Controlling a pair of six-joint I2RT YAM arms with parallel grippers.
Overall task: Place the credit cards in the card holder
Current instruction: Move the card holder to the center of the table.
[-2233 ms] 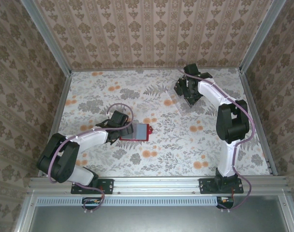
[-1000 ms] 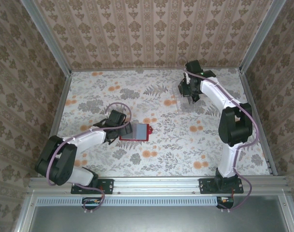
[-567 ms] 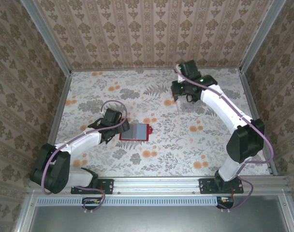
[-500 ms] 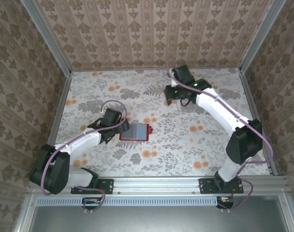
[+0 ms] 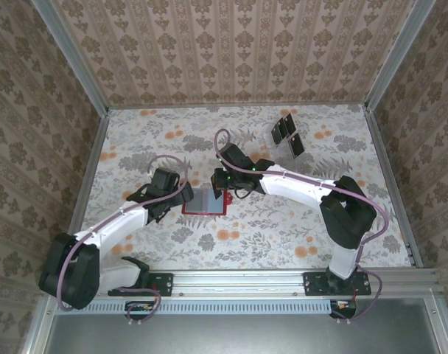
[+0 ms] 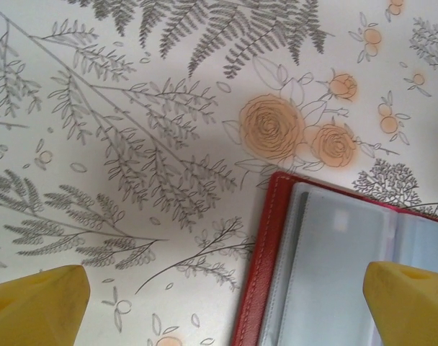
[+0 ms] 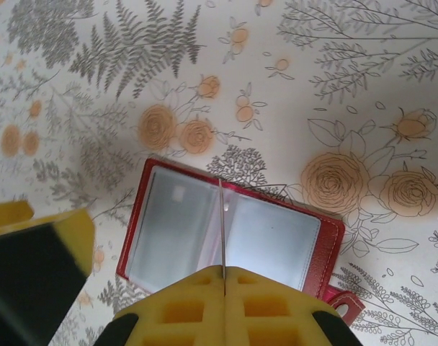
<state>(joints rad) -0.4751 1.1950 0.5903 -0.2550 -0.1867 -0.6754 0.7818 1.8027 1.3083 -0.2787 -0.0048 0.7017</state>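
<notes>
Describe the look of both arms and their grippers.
Both the left arm and right arm have white links, bulky black joints and a mauve cable looping alongside, on black base plates bolted to a metal rail. The left gripper has plain yellow wedge fingers; the right gripper has yellow fingers with recessed pockets.

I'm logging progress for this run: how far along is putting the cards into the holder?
Done: card holder lies open, clear pockets look empty. In hand: right tool shut on one card, edge-on above it; left tool open alongside. Left: insert it, then the cards at the stand.
</notes>
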